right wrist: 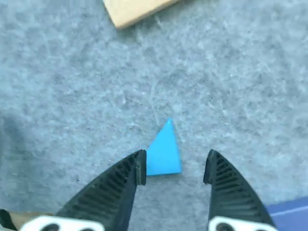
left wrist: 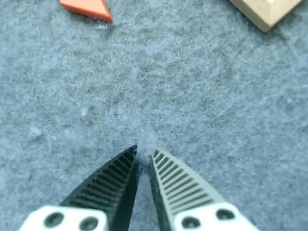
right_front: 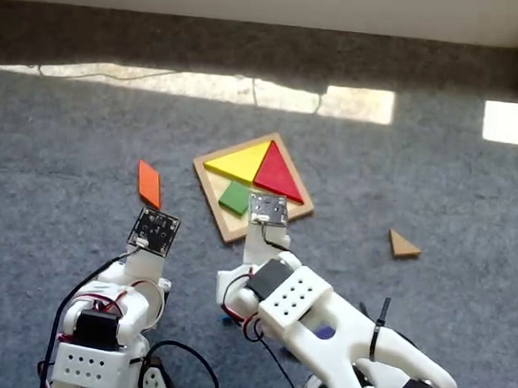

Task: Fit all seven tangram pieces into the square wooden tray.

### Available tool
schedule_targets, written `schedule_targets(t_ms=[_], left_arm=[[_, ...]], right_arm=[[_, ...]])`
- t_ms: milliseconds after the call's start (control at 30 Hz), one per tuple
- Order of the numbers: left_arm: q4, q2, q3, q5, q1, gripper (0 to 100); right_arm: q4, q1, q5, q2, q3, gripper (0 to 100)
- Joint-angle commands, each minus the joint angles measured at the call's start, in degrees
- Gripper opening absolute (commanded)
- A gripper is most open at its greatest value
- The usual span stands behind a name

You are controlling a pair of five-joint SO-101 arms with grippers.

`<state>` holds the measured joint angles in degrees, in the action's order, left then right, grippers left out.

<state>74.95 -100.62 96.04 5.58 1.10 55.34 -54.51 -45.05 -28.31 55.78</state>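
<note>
Your right gripper (right wrist: 175,167) hangs over the grey carpet (right wrist: 231,86) with its jaws spread wide and nothing between them held. The blue triangle (right wrist: 163,153) lies flat on the carpet in the gap between the fingers (right wrist: 118,190). It sits off-centre: one base corner is right against the tip of the finger just marked, and a clear stretch of carpet separates it from the other. You cannot tell from the pictures whether that corner is actually touched. The triangle's sharp point faces away from the gripper, towards the corner of the wooden tray (right wrist: 132,10) further on.

Your left gripper (left wrist: 145,155) has its fingers (left wrist: 178,185) drawn nearly together, with only a thin slit between the tips and nothing in them. The orange parallelogram (left wrist: 86,8) lies well ahead of it on the carpet, apart from the tips.

From above, the wooden tray (right_front: 213,202) holds the yellow triangle (right_front: 238,161) and the red triangle (right_front: 277,174) side by side, edges meeting, with the green square (right_front: 234,198) just below them. The orange parallelogram (right_front: 148,184) lies beside the tray on the left arm's side, and a tan triangle (right_front: 402,245) lies well apart on the other side
</note>
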Motion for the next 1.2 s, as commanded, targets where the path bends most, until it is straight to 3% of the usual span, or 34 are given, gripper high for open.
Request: schedule_targets(t_ms=[0,567,900,1167], left_arm=[[-0.09,-1.19,1.19,-0.53,0.75,1],[-0.09,-1.19,1.19,-0.53,0.75,1],[-0.09,-1.19,1.19,-0.53,0.75,1],[-0.09,-1.19,1.19,-0.53,0.75,1]], right_arm=[[-6.11,-1.45,-2.46,-0.40,-3.03,20.3],[-8.48,-1.63,-5.71,10.77,-1.36,20.3],[6.29,-4.97,-5.80,11.21,-8.84,20.3],[2.07,-5.14,-5.80,11.47,-9.54,20.3]])
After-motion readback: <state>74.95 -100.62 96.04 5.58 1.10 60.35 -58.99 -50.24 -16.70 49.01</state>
